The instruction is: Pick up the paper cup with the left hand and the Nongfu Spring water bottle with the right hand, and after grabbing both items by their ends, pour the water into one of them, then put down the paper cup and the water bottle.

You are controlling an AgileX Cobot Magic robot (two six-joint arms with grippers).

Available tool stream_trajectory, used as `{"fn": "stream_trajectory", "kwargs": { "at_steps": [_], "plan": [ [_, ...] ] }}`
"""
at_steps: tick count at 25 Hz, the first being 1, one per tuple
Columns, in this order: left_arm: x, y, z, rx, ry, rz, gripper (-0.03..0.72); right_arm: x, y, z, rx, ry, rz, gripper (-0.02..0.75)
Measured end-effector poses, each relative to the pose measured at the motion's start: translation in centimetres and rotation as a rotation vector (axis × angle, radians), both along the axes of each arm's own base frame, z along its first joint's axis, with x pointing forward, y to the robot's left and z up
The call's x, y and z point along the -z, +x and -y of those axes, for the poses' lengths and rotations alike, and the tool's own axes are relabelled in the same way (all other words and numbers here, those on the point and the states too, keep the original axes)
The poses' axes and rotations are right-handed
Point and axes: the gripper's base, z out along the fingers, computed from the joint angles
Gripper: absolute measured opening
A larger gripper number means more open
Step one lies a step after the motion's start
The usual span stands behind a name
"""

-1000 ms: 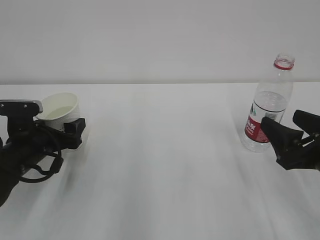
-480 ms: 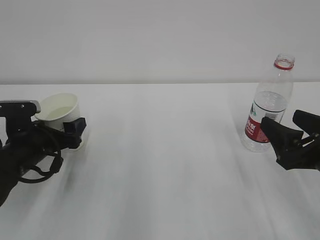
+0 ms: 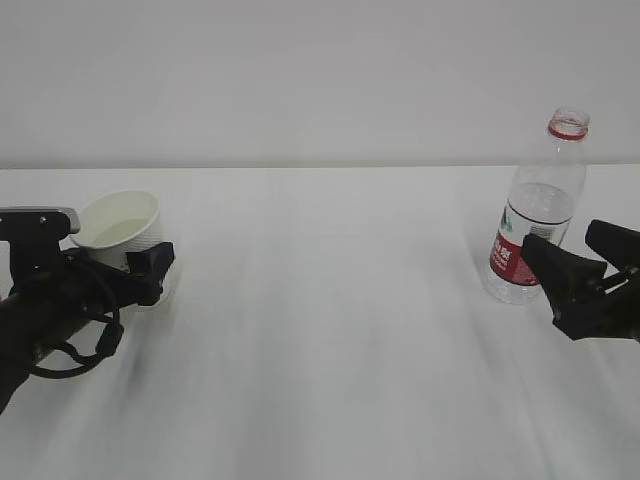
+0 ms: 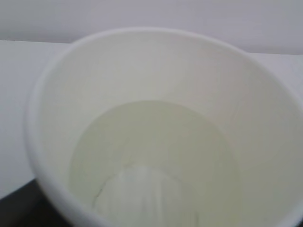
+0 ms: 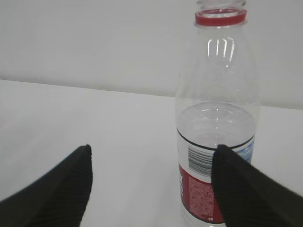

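On the white table (image 3: 330,330) the paper cup (image 3: 122,228), upright with water (image 4: 156,156) inside, sits between the left pincer's open jaws. At the far right the Nongfu Spring water bottle (image 3: 535,215) stands upright just ahead of the right pincer (image 3: 580,262), whose jaws gape apart, not touching it.

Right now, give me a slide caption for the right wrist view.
Open right claw facing the uncapped Nongfu Spring water bottle, upright on the white table, partly filled.
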Motion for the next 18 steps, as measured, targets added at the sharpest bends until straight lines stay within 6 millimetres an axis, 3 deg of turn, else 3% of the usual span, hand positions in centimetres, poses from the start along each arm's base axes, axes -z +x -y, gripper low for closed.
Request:
{"fn": "stream_trajectory", "kwargs": {
  "at_steps": [18],
  "plan": [
    [0.02,-0.28,0.77,0.098,0.011,0.002,0.67,0.0,0.0,0.0,0.0,0.0,0.0,0.589]
  ]
}}
